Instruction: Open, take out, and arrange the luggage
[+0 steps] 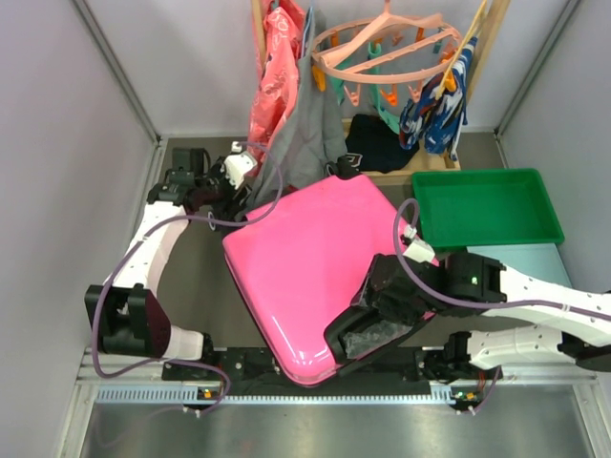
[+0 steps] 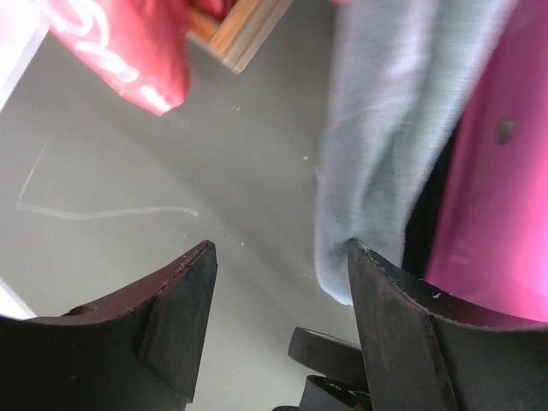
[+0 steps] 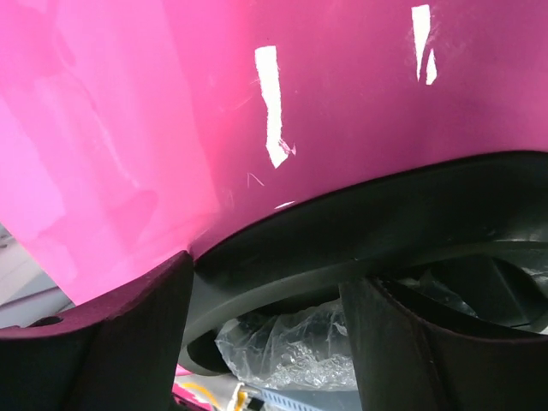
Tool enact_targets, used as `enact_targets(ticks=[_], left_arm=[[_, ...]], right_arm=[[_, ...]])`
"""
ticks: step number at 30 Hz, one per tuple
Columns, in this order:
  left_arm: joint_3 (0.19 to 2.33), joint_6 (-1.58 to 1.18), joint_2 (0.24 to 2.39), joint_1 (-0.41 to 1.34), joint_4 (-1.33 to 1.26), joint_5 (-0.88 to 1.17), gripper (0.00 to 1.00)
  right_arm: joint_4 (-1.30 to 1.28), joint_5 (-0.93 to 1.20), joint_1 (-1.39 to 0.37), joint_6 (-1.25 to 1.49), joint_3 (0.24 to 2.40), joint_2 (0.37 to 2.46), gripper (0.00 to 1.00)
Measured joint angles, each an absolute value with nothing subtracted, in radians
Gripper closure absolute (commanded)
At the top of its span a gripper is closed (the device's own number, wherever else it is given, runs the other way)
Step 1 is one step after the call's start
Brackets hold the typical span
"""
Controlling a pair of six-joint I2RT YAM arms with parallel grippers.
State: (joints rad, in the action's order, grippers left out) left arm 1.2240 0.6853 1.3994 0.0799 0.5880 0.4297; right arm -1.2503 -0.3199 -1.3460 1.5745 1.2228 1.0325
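The right pincer (image 3: 270,295) stands wide at the black recess of the luggage (image 1: 301,262), which lies mid-desk (image 1: 191,277) with its near right corner lifted. Contact is hard to judge. With nothing pinched, the lid could slip shut. The left pincer (image 2: 278,274), also wide, may snag the hanging grey garment (image 2: 394,128).

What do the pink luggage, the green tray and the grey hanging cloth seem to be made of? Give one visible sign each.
The luggage: likely hard moulded plastic, glossy; sharp white reflections on its shell. The green tray: probably rigid plastic, smooth; even colour, raised moulded rim. The grey cloth: soft fabric, matte; hangs in limp folds, no shine.
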Motion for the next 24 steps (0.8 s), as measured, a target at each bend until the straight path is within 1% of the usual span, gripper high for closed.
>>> enact_targets(ticks=[5, 11, 19, 24], left_arm=[[1.187, 0.784, 1.357, 0.072, 0.577, 0.498, 0.33], [1.155, 0.925, 1.285, 0.027, 0.694, 0.565, 0.36], [1.091, 0.973, 1.189, 0.019, 0.787, 0.562, 0.36], [1.097, 0.969, 1.150, 0.006, 0.874, 0.520, 0.34]], right_arm=[[-1.260, -0.327, -1.308, 1.534, 1.237, 1.069, 0.31], [-1.306, -0.323, -1.171, 1.317, 1.335, 1.160, 0.32], [-1.240, -0.318, -1.003, 1.005, 1.336, 1.174, 0.32], [-1.152, -0.329, -0.908, 0.853, 1.349, 1.221, 0.32]])
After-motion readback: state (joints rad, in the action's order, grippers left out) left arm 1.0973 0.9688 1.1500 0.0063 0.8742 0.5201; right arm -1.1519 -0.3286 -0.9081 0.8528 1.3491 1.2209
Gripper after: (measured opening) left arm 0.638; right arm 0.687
